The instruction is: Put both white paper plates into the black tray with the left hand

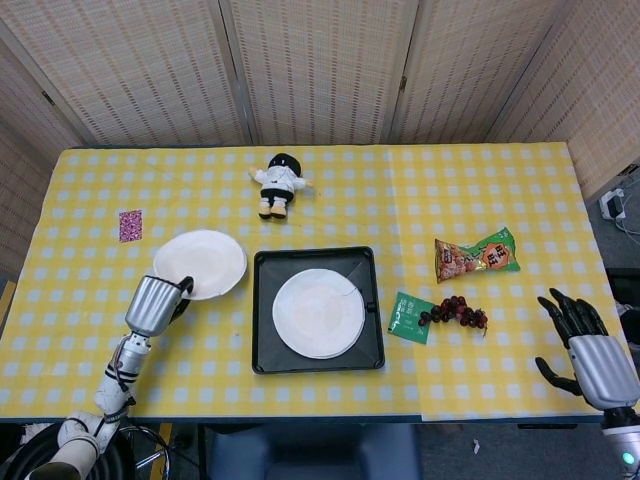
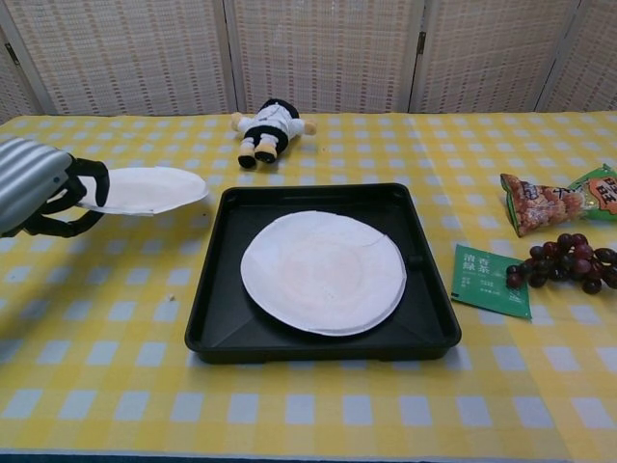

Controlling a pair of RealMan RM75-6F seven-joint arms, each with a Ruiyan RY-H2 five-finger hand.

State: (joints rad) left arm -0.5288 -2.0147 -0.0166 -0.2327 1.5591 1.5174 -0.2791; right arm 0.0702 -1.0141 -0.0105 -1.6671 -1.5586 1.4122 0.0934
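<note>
Left of the black tray, the left hand pinches the near edge of one white paper plate, holding it above the yellow checked tablecloth, while the other plate lies inside the tray and the right hand rests with fingers spread, holding nothing.

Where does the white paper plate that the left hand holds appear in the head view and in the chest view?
Head view: the held plate is left of centre, just left of the black tray.
Chest view: the held plate is at the left edge, raised, pinched by the left hand.
Shared landmark: the doll beyond the tray.
</note>
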